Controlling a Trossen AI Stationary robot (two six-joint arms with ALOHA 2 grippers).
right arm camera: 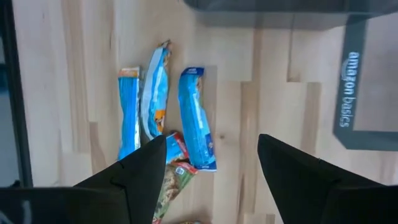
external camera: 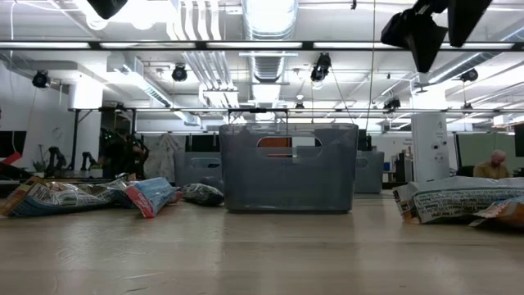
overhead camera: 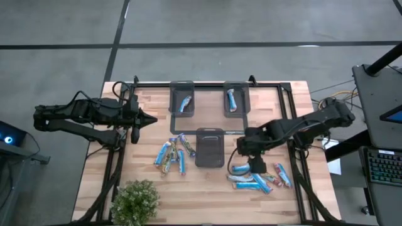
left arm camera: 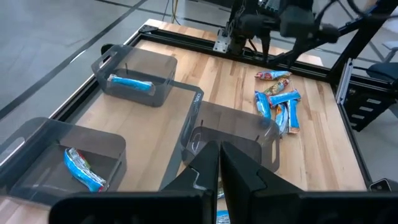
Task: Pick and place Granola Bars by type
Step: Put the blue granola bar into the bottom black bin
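Right tool [right arm camera: 208, 162] released, fingers spread above glossy blue-wrapped Granola Bars [right arm camera: 196, 118] on the pale wood-plank counter [right arm camera: 261, 112]; left tool [left arm camera: 221, 165] clenched, mid-left, by translucent grey trays [left arm camera: 134, 78]

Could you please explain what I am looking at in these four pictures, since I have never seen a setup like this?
These show one moment from four cameras: one above the table, one at table-top level, and one on each robot arm's wrist. Two dark arms work over a wooden table.

The left gripper waits at the table's left edge, shut and empty. The right gripper hangs open over a pile of granola bars and holds nothing.

A second pile lies left of centre. Three grey trays stand there: the two back trays hold one bar each, and the middle tray looks empty. A small plant stands at the front left.
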